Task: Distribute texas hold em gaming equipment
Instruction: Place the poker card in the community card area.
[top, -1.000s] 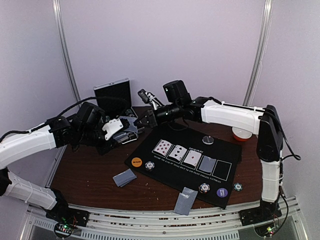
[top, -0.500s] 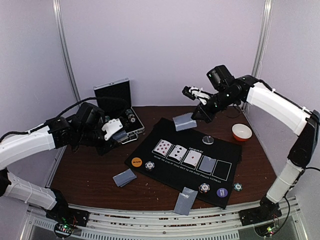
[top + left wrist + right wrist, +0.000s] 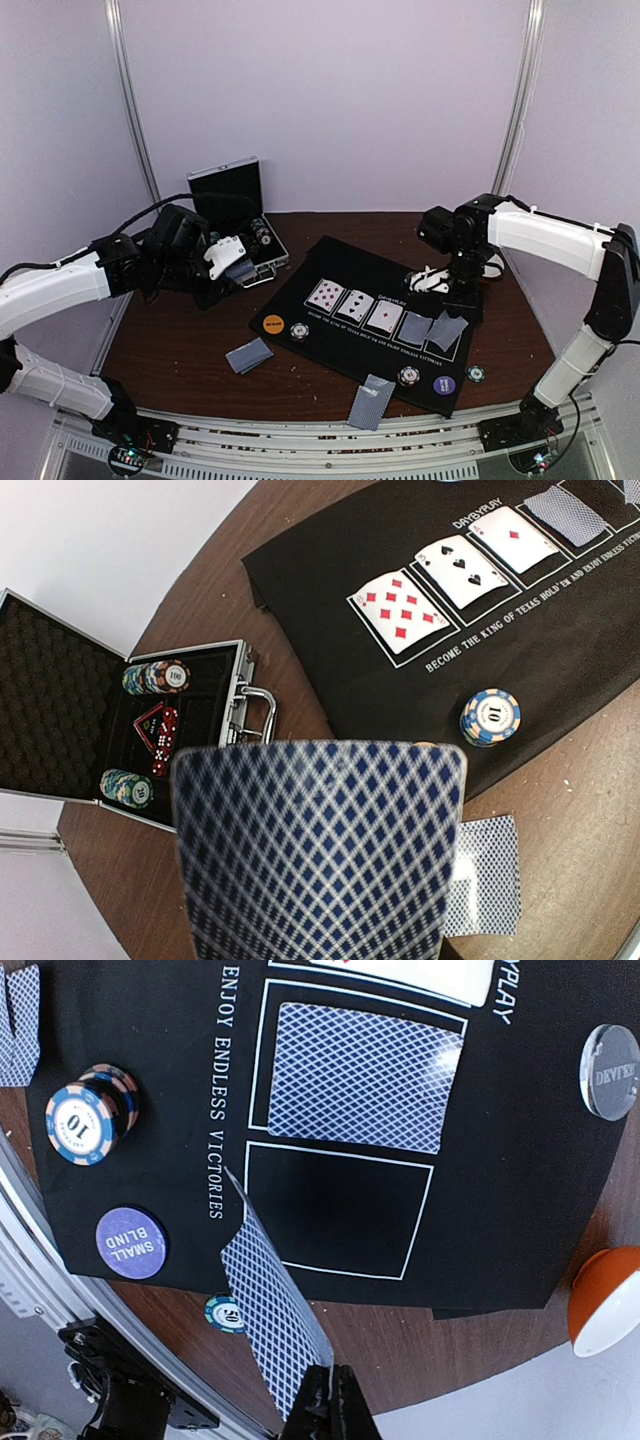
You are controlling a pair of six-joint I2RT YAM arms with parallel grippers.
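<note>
By the open case near the table's left edge, the left gripper is clamped on a blue-backed card. Only its wrist view shows the diamond back. At the mat's right end, the right gripper is closed on a second card by a short end, with its long axis slanting toward the empty rectangle.

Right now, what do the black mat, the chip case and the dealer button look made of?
Black mat: probably thin cloth or rubber-backed fabric; matte, printed white lettering, edge slightly rippled.
Chip case: likely an aluminium shell; ribbed silver frame, shiny metal handle, dark egg-crate foam lining.
Dealer button: seems to be clear acrylic; translucent grey, glossy rim.
</note>
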